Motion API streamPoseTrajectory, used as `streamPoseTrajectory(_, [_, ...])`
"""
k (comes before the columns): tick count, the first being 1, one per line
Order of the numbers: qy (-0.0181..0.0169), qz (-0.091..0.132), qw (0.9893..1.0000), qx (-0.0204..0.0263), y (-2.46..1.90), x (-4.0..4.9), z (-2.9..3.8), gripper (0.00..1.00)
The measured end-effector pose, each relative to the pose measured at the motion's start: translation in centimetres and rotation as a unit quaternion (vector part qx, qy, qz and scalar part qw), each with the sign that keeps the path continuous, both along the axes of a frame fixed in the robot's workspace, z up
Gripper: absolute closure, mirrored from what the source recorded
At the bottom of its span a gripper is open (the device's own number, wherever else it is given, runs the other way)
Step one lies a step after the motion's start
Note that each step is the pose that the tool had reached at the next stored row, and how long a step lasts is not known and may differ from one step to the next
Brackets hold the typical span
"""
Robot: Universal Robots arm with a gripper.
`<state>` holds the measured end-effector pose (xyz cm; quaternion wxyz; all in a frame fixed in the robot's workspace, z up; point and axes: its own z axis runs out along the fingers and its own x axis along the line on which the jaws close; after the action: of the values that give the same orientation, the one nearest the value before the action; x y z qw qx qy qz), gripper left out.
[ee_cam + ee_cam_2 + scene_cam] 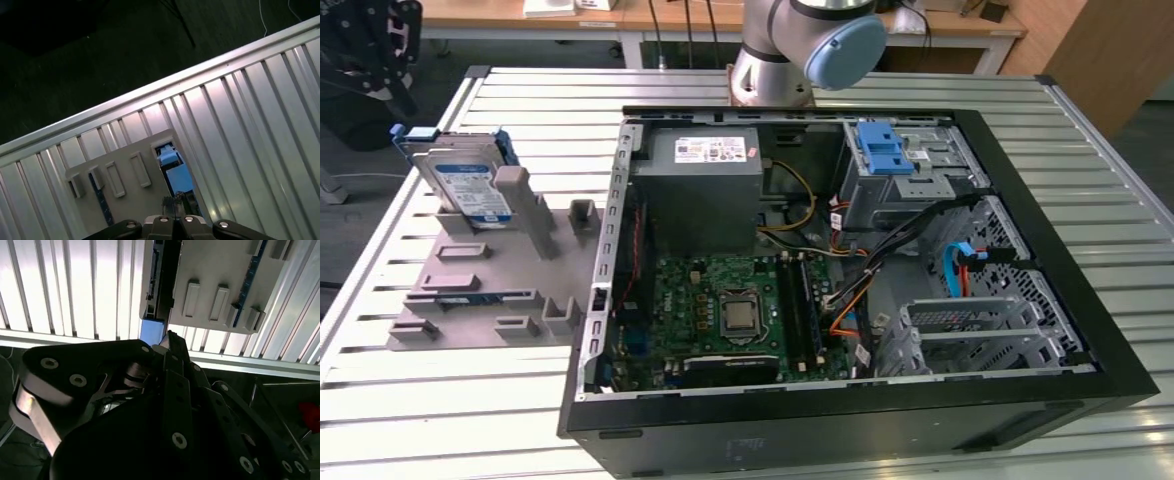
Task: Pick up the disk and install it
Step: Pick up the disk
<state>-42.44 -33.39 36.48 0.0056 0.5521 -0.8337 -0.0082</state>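
Closest to the lens in both wrist views is the gripper (172, 340), a mass of black linkage aimed at one end of the grey holder (220, 270). Its claw is together, with nothing in it.

The disk (460, 180) stands on edge at that end of the holder, silver with a white-and-blue label and leaning against a grey post. In the second wrist view its blue carrier frame sits at the holder's corner, just past the tip of the gripper. The first wrist view shows the same blue piece against the holder's side.

The holder lies flat on the slatted metal table (987, 90), near one long edge. Just beside the holder, on the exterior view's right, an open computer case (1014, 400) lies on its side. Inside the case are a green motherboard (734, 310), a grey power-supply box (700, 190) and a light-blue latch piece (883, 150). The arm (787, 40) rises beyond the case, well apart from the holder.
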Motion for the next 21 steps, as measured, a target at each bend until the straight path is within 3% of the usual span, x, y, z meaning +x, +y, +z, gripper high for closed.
streamPoseTrajectory(7, [-0.0022, 0.035, 0.9994, 0.0001, 0.0, 0.0, -0.01, 0.89])
streamPoseTrajectory(12, [-0.003, 0.067, 0.9977, 0.0003, 0.0, 0.0, -0.03, 0.89])
streamPoseTrajectory(16, [-0.0032, 0.1, 0.995, 0.0005, 0.0, 0.0, -0.05, 0.89])
streamPoseTrajectory(17, [-0.0032, 0.122, 0.9925, 0.0007, 0.0, 0.0, -0.06, 0.89])
streamPoseTrajectory(19, [-0.0033, 0.138, 0.9904, 0.0008, 0.0, 0.0, -0.07, 0.89])
streamPoseTrajectory(21, [-0.0034, 0.157, 0.9875, 0.0009, 0.0, 0.0, -0.08, 0.89])
